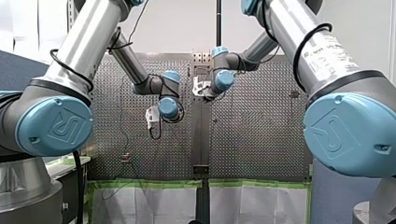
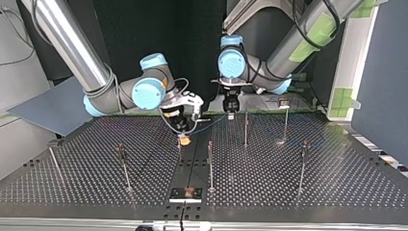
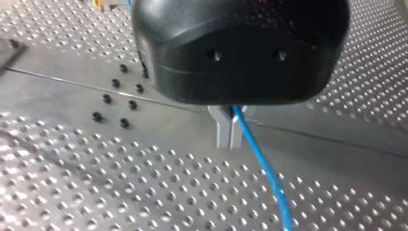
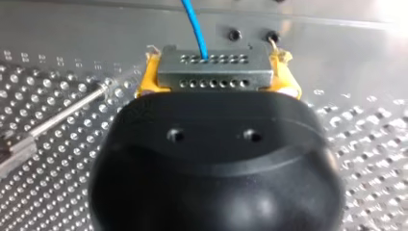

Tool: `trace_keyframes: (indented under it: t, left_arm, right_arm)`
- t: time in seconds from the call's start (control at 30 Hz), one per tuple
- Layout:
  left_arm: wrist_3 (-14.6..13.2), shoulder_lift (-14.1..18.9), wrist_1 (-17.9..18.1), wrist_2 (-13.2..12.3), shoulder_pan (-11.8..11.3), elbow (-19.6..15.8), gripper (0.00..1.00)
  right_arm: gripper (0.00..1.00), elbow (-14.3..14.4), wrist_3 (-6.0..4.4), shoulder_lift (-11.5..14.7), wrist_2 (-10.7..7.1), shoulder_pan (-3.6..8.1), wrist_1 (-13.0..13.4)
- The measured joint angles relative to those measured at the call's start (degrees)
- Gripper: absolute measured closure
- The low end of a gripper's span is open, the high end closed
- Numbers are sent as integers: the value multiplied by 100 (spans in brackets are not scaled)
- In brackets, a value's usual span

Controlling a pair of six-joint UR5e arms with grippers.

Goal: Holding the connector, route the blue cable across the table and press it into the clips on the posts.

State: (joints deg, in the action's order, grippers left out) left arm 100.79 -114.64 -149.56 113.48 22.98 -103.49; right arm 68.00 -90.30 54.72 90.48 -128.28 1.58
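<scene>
Above the table (image 4: 48, 144), right claw (image 4: 217, 72) clamps connector (image 4: 211, 65).

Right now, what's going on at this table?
My right gripper is shut on the metal connector, yellow pads at both sides, with the blue cable leaving it. The cable runs past my left gripper, low over the perforated table. Thin posts stand across the table; whether the cable sits in any clip is unclear.

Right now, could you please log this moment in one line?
right hand shut on connector; left hand shut on blue cable; both low over perforated table
</scene>
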Motion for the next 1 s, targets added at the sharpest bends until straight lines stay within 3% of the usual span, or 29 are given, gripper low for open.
trace_keyframes:
  t: [0.5,1.0]
  left_arm:
    - [-28,760,-83,-65,115,-28,100]
    - [11,1431,-138,-68,29,201,100]
  right_arm:
    - [100,779,-126,811,-134,-76,-206]
    - [100,807,-141,1528,-188,-10,-229]
